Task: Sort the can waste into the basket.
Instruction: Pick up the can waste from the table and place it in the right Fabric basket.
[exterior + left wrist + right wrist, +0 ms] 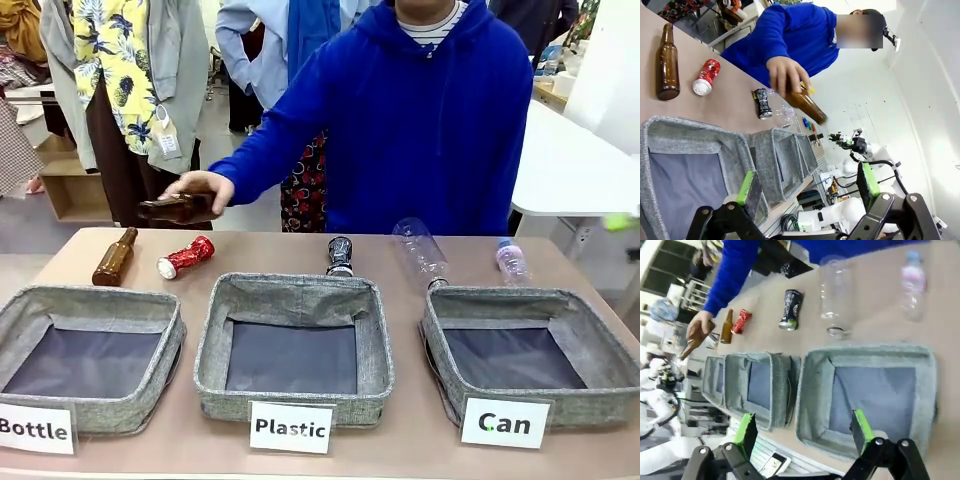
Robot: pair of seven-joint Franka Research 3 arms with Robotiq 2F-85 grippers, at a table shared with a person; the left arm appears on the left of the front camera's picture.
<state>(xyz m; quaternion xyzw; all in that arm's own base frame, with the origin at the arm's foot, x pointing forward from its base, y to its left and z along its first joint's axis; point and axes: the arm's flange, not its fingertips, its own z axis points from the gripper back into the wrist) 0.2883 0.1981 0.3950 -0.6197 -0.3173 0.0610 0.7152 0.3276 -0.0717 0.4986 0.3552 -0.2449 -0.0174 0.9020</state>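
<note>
Mixed waste lies along the far part of the tabletop, beyond the row of three grey baskets, so take it from your side outward. Your left gripper point(807, 184) hangs with its fingers spread wide and nothing between them, out past the left side of the "Bottle" basket point(90, 300) at the tabletop's left end. Your right gripper point(803, 431) is likewise released and holds nothing, above the near rim of the "Can" basket point(585, 408) at the right end, whose white card point(505, 422) stands at the near edge. Between the two sits the "Plastic" basket point(215, 350). All three show only their dark lining. Just behind the far rim of the "Plastic" basket you have the black can point(340, 255), lying on its side near the middle of the tabletop. The red can point(186, 256) lies toward the far left corner, just beside a brown bottle point(115, 256) that also lies flat. On the right, a clear plastic bottle point(418, 250) lies with its mouth near the far left corner of the "Can" basket, and a small plastic bottle point(512, 262) lies farther right. Farthest off, the person's hand point(205, 185) holds a second brown bottle point(178, 208), tilted, in the air over the far left edge.
</note>
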